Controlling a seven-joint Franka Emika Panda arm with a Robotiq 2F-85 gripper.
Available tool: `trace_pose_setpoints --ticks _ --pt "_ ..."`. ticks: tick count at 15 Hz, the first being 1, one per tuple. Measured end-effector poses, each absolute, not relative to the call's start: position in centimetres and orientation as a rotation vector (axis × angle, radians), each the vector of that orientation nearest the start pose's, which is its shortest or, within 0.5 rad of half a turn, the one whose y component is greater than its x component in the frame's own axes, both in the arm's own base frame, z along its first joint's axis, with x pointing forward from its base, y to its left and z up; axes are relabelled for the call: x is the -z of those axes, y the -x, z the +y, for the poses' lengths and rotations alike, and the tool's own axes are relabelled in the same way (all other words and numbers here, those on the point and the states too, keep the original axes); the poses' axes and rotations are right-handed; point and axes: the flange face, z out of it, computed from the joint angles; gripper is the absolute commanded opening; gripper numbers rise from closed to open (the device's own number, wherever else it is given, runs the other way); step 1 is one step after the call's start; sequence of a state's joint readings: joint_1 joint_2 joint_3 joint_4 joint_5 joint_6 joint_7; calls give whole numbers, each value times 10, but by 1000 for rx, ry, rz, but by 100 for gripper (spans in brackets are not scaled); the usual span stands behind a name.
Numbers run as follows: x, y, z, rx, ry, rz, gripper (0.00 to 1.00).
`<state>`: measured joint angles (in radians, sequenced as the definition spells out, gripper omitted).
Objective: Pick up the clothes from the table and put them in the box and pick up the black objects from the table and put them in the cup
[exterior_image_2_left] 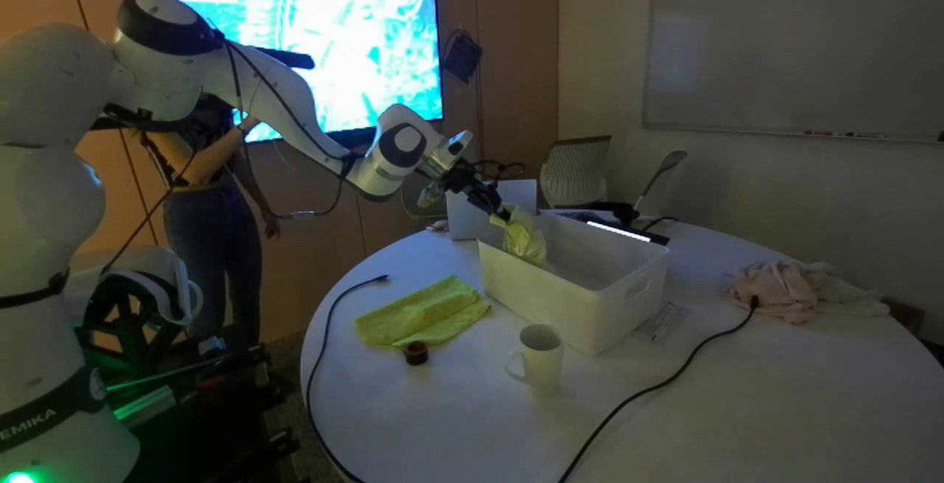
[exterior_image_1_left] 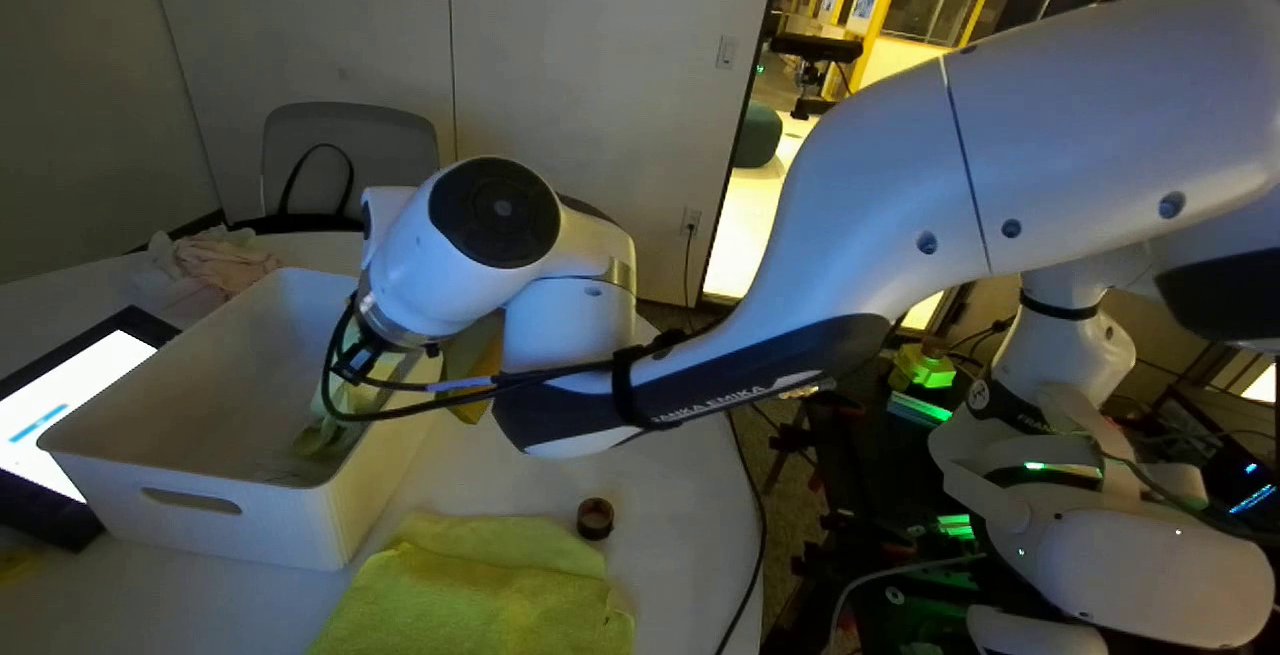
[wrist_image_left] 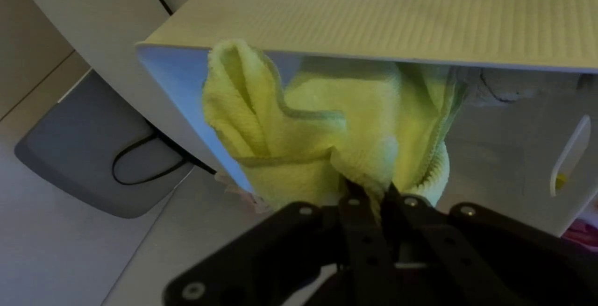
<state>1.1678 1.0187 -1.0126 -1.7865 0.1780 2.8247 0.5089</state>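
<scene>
the gripper of the robot arm has its fingers almost together, and in the narrow space between them they hold a pale yellow-green cloth. in the wrist view this fabric is pinched at the tips and it spreads in soft folds away from them. in an exterior view, the held cloth hangs at the left end of the box, with its lower part below the rim, so inside the box. whether it touches the floor of the box, i cannot tell.

the box stands on the round white table. to the left of it in an exterior view, another yellow-green cloth lies flat on the table. a small black object, round and with a hollow top, sits just beside the near edge of this cloth; if the two touch is not clear. the white cup stands upright near the box, on its near side, with the handle turned to the left.

at the right on the table there is a crumpled heap of pink and whitish fabric, and one end of a black cable lies at it. another cable runs along the left edge of the table. a person stands at the far left, partly hidden behind the arm, before a large bright display. a whiteboard hangs at the far right. in an exterior view, a tablet with lit screen lies beside the box, at the left.
</scene>
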Motion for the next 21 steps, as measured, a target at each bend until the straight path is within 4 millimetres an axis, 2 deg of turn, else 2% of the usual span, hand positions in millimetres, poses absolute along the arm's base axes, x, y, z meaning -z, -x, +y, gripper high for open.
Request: trace_pose_setpoints --ticks 5,6,7,9,11,14,17,21 --pt "-248 -708 220 1145 3382 28 9" --pt "-250 -717 221 1136 3381 14 12" --pt "-252 -724 222 1125 3381 -1 35" --pt "-251 -736 224 1089 3385 -32 38" --pt "-249 -744 226 1043 3388 -64 52" --pt "-243 -750 230 987 3380 -132 75" --pt "-243 -746 237 921 3351 -244 99" --pt "-265 -718 246 764 3266 -412 100"
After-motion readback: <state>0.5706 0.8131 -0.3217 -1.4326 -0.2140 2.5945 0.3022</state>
